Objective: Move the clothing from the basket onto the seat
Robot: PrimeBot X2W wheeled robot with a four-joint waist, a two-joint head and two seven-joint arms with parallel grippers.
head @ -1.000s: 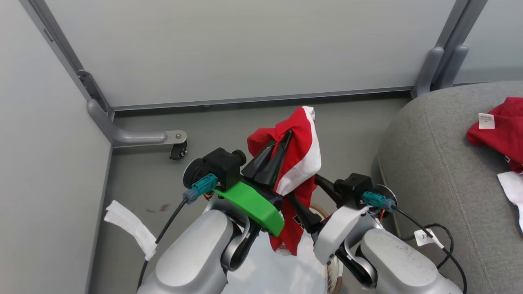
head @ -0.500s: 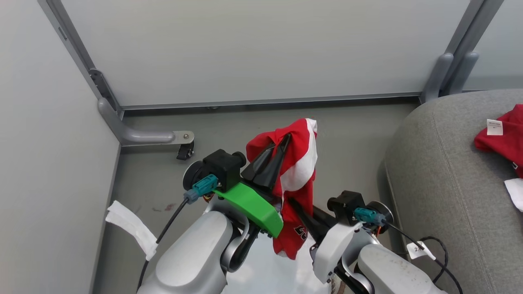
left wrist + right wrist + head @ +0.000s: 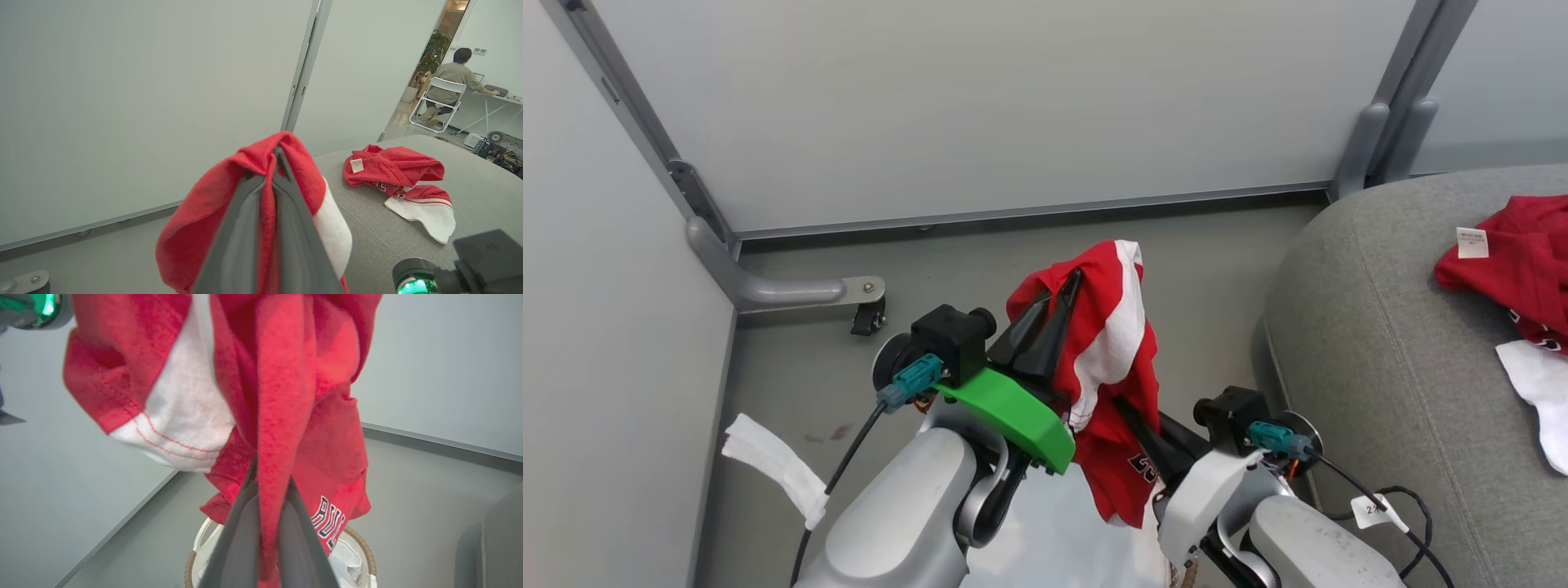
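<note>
Both arms hold the same red garment (image 3: 1115, 343) in the air. It hangs free above the basket (image 3: 360, 544), which stands on the floor (image 3: 1225, 261) just to the left of the seat (image 3: 1388, 343). The left gripper (image 3: 1072, 282) has its fingers (image 3: 241, 228) pressed fully together on a fold at the top of the cloth, so the red and white fabric falls down on both sides of them. The right gripper (image 3: 271, 479) is lower and nearer to the seat. Its fingers (image 3: 241, 539) are also closed tight, with a strip of red cloth squeezed between them, close to the part with the printed letters. So the garment is drawn a little between two holds, and its long line runs from the upper hold down to the lower one, more upright than flat. As far as I can see, no part of it touches the basket, and inside I can make out the white liner (image 3: 347, 559). The second red garment (image 3: 1511, 253), with a small white tag, lies crumpled on top of the seat, well away from the seat's left edge. What matters for the coming move, I think, is that the seat lies to the right of the held cloth, on the right arm's side. The carry must therefore go sideways and over the seat's rounded edge before the right fingers open.
</note>
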